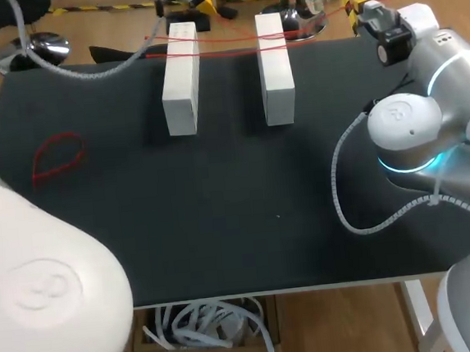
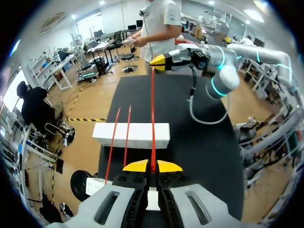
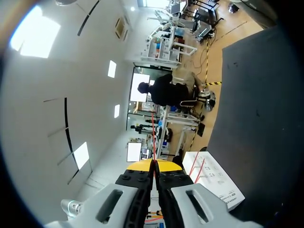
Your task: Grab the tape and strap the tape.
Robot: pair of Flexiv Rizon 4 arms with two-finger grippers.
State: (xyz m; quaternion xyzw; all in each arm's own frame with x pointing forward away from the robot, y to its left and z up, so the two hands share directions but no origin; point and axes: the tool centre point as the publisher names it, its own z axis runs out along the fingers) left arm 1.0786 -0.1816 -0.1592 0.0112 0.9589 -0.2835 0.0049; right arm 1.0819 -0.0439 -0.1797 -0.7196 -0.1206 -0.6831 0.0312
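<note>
**Both pincers clamped on tape**

The left gripper [image 2: 152, 166] pinches the thin red tape strand [image 2: 152, 118], which runs straight ahead over a white rectangular block [image 2: 137, 135] to the right gripper [image 3: 153, 166], also clamped on it (fingertips pressed together).

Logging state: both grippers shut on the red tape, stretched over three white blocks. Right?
Not three: the head view shows two blocks, one left, one right. The rest holds: the left gripper and right gripper are both shut on the red tape, stretched over them.
</note>
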